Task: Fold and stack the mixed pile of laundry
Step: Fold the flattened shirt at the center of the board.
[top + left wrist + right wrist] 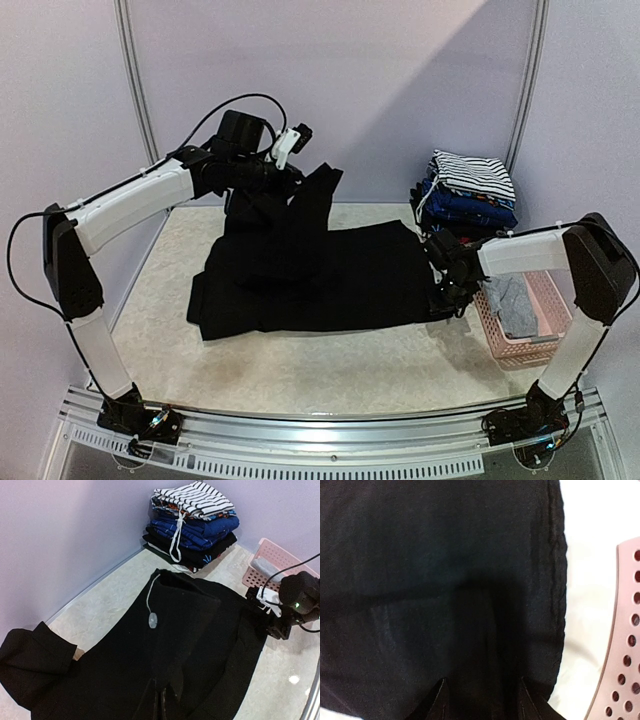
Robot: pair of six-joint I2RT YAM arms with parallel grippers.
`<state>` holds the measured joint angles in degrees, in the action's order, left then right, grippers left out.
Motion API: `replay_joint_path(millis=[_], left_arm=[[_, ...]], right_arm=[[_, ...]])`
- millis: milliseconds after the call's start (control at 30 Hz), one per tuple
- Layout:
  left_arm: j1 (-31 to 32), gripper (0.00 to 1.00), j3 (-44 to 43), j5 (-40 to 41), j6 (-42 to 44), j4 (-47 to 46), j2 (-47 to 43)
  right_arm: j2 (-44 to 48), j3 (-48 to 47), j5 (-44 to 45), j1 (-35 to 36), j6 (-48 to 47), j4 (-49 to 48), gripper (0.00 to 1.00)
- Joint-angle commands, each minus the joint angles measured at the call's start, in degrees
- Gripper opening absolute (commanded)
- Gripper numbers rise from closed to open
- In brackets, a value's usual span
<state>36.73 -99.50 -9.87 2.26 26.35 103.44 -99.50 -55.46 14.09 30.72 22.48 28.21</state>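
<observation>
While the left gripper (290, 178) pinched shut a raised part of the large plain black garment (340, 275) spread on the pale table (300, 370), the right gripper (482, 700) sat half-parted on its right edge; any grip there was unclear.

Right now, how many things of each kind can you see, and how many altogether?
Robot arms: 2, left arm and right arm
Pink basket: 1
Stack of folded clothes: 1
Loose clothes: 2, black garment and grey garment
Total: 6
</observation>
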Motion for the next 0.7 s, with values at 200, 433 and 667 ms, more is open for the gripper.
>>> replay_joint_path(millis=[200, 433, 667], left_arm=[[2.04, 0.00, 2.12, 0.61, -1.88, -1.62, -3.96], [4.04, 0.00, 3.09, 1.66, -7.12, -4.12, -4.24], [6.30, 0.01, 5.44, 4.68, -12.93, -9.10, -1.05]], right_arm=[[-1.58, -6.42, 10.82, -0.32, 2.93, 9.06, 0.48], [9.43, -4.55, -0.75, -0.40, -0.81, 0.80, 0.57], [23.34, -0.47, -11.94, -0.46, 1.41, -11.09, 0.62]])
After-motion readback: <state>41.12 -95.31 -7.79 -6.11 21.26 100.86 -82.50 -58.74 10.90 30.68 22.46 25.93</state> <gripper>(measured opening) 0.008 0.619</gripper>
